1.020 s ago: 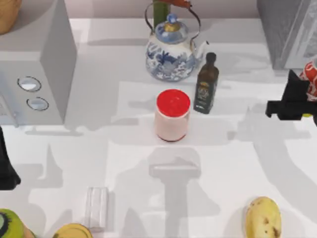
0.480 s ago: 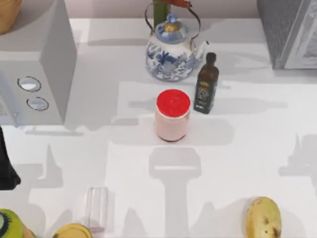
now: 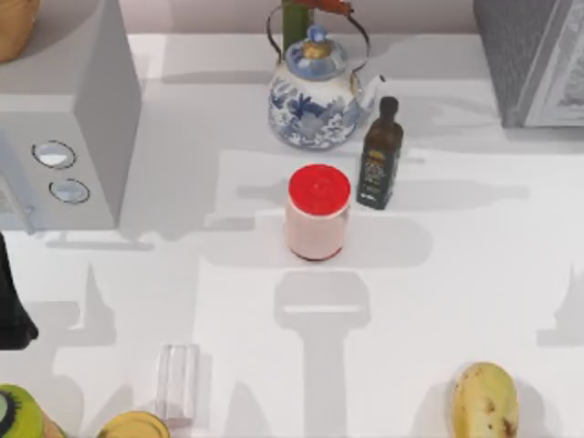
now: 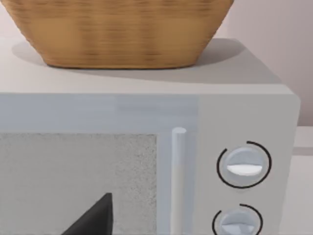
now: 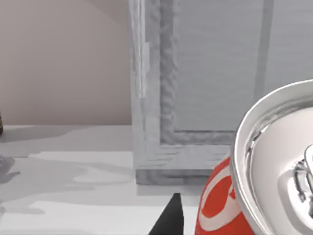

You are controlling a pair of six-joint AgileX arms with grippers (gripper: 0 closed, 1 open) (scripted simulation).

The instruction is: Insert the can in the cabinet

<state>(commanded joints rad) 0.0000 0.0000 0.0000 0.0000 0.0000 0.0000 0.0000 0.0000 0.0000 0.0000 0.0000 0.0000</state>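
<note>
The red can [image 5: 217, 208] with white lettering and a silver top [image 5: 279, 166] sits close up in the right wrist view. My right gripper [image 5: 254, 218] is shut on it, and one dark fingertip [image 5: 168, 220] shows beside the can. Just beyond the can stands the cabinet [image 5: 215, 73], its pale grey panelled front facing the gripper. From above, the cabinet [image 3: 534, 55] occupies the table's back right corner. My left gripper [image 3: 11, 315] is parked at the table's left edge, facing the light-grey box with two dials [image 4: 242, 164].
A pink jar with a red lid [image 3: 318, 212], a dark bottle [image 3: 380, 155] and a blue-white teapot [image 3: 315, 91] stand mid-table. The dial box [image 3: 64, 119] carries a wicker basket [image 4: 122, 29]. A plump yellow object with brown spots and a clear glass [image 3: 178, 381] lie near the front edge.
My right arm with the can has left the top view past its right edge, and its shadow has drifted toward the right. The left arm has not moved.
</note>
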